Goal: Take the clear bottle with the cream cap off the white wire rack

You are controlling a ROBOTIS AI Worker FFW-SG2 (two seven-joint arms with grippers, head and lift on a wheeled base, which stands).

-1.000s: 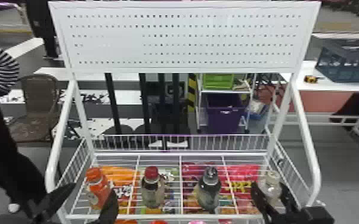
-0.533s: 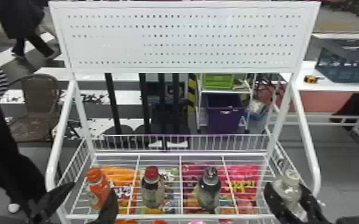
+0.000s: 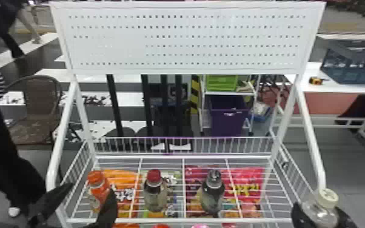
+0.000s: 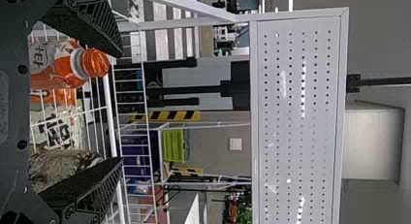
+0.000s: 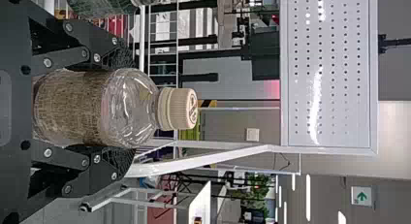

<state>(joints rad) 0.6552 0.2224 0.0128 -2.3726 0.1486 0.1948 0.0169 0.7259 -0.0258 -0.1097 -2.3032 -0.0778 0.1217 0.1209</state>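
Note:
My right gripper point(image 3: 321, 216) is at the lower right in the head view, shut on the clear bottle point(image 3: 319, 212) with its cream cap up, beside the right front of the white wire rack point(image 3: 206, 220). In the right wrist view the gripper point(image 5: 123, 107) clasps the bottle point(image 5: 128, 107) around its body, a finger on each side. My left gripper point(image 3: 85, 201) stands open at the rack's front left, near the orange bottle point(image 3: 97, 188). In the left wrist view, the left gripper point(image 4: 121, 107) has its fingers wide apart, with the orange bottle point(image 4: 63, 66) between and behind them.
On the rack stand a red-capped bottle point(image 3: 155, 194) and a dark-capped bottle point(image 3: 212, 194). Snack bags point(image 3: 247, 188) lie below the wires. A white perforated panel point(image 3: 185, 39) rises behind, and slanted side rails point(image 3: 310, 133) flank the rack.
The right gripper and the clear bottle have moved right and toward the robot, from above the rack's right part to its front right corner. The left gripper has kept its place.

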